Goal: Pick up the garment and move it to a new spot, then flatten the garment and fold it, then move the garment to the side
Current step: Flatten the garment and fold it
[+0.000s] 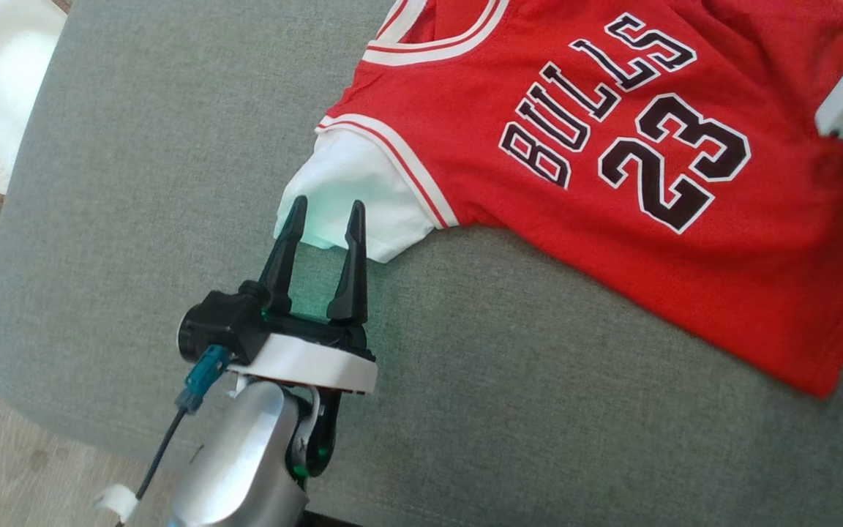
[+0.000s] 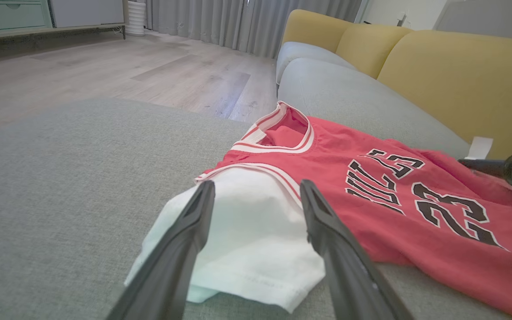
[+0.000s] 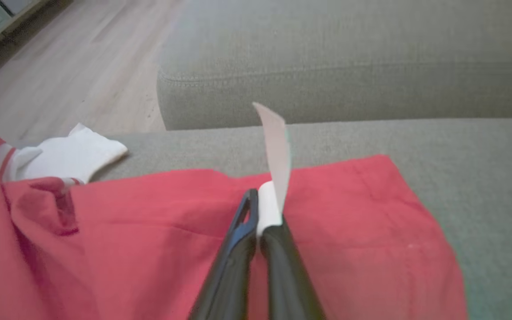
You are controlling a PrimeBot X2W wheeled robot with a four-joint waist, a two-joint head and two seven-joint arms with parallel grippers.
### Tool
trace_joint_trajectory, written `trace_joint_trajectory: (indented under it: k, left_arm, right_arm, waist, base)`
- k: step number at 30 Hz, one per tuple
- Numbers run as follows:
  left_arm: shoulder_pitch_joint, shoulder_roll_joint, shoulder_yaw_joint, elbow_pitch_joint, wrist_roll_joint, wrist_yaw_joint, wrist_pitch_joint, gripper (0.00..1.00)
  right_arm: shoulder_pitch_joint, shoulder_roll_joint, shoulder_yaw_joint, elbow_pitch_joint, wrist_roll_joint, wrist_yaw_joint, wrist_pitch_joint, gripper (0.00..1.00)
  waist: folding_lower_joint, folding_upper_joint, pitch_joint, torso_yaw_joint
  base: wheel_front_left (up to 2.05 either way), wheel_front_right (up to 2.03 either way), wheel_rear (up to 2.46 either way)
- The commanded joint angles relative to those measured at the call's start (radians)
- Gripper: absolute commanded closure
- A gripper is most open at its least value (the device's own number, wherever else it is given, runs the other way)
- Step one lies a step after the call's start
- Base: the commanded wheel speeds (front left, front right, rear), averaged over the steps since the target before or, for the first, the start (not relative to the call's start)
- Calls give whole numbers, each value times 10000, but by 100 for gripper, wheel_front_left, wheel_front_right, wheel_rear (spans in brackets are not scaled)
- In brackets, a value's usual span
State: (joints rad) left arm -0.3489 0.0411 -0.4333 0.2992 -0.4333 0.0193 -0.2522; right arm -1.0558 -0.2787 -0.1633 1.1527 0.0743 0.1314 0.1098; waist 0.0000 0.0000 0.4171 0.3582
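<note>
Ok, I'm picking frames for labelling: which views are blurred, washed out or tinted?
Head view: sharp, but the white sleeve is blown out, with a green glow by the left claw. Left wrist view: clear, colours slightly faded. Right wrist view: soft and hazy, jersey blurred.

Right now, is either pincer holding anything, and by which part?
Left pincer is open at the white sleeve, holding nothing. Right pincer is shut over the red jersey, a white strip at its tips; whether it pinches cloth cannot be told.

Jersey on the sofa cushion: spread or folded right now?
Spread, not folded: the red jersey lies front-up on the grey cushion, BULLS 23 fully showing, white sleeve sticking out.
</note>
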Motion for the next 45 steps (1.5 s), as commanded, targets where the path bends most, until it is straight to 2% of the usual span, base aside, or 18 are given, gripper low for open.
trace_joint_trajectory:
  k: [1, 13, 20, 21, 22, 28, 33, 40, 45]
  left_arm:
    - [-205, 92, 219, -305, -110, 81, -95, 0]
    - [-234, 91, -214, -418, -403, 97, -95, 0]
    - [-240, 91, -540, -583, -668, 172, -95, 0]
    - [-243, 91, -557, -605, -689, 186, -95, 0]
    - [-245, 91, -567, -624, -709, 204, -95, 0]
    - [-294, 91, -428, -655, -716, 285, -95, 0]
    - [-370, 91, 20, -686, -553, 290, -95, 0]
    - [-96, 91, 949, -538, -78, 165, -95, 0]
    - [312, 91, 1692, -424, 360, -36, -95, 0]
  right_arm:
    - [-593, -77, 219, -278, -41, -7, -174, 100]
    - [-2395, -1036, 330, 19, -303, -7, -887, 100]
    - [-3303, -1580, -48, 372, -1202, -7, -1096, 100]
    - [-3344, -1623, -68, 408, -1426, -7, -1106, 16]
    - [-3357, -1645, -136, 475, -1623, -7, -1051, 0]
    - [-3289, -1323, -426, 615, -2232, -7, -1125, 0]
    - [-3056, -820, -281, 688, -2266, -7, -1879, 0]
    - [-2212, -36, 623, 730, -1376, -7, -3376, 0]
    - [-864, 666, 1301, -205, -260, -7, -3695, 0]
  waist:
    - [0, 0, 13, 15]
    - [0, 0, 343, 558]
    - [0, 0, 614, 1059]
    - [0, 0, 653, 1076]
    - [0, 0, 681, 1085]
    - [0, 0, 689, 879]
    - [0, 0, 298, 349]
    - [0, 0, -783, -695]
    - [0, 0, -1745, -1453]
  base:
    - [0, 0, 0]
    - [0, 0, 0]
    - [0, 0, 0]
    - [0, 0, 0]
    - [0, 0, 0]
    - [0, 0, 0]
    - [0, 0, 0]
    - [0, 0, 0]
    - [0, 0, 0]
